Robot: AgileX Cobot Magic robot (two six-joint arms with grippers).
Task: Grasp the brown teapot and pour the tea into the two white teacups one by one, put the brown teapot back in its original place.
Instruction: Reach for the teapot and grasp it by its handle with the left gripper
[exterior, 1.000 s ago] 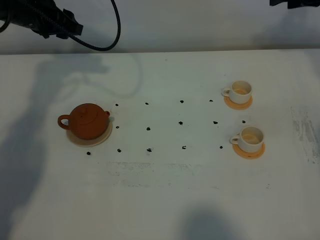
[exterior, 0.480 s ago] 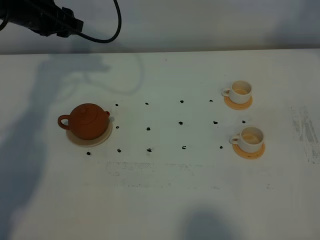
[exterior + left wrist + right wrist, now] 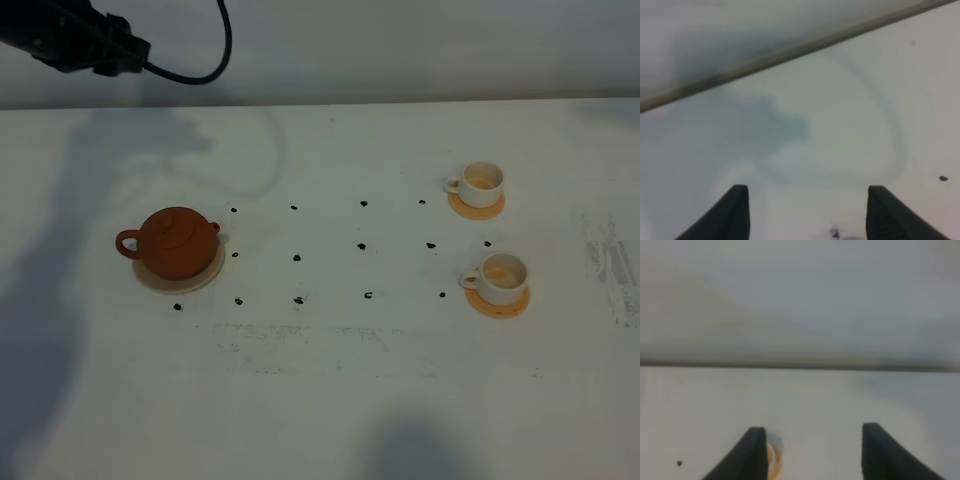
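The brown teapot (image 3: pixel 177 241) sits upright on its pale beige coaster (image 3: pixel 203 278) at the left of the table, handle to the left. Two white teacups stand at the right, each on an orange-tan coaster: the far one (image 3: pixel 480 183) and the near one (image 3: pixel 500 276). My left gripper (image 3: pixel 807 212) is open and empty, high above the table's far left; only its arm (image 3: pixel 70 40) shows in the exterior view. My right gripper (image 3: pixel 812 452) is open and empty, out of the exterior view; an orange coaster edge (image 3: pixel 774 460) shows beside one finger.
Several small black marks (image 3: pixel 297 257) dot the middle of the white table in rows. A black cable (image 3: pixel 215 50) hangs from the left arm at the back. The table's far edge (image 3: pixel 400 102) meets a grey wall.
The left arm has drawn back further toward the upper left. The dark piece of the right arm at the top right corner has left the view. Teapot and cups have not moved.
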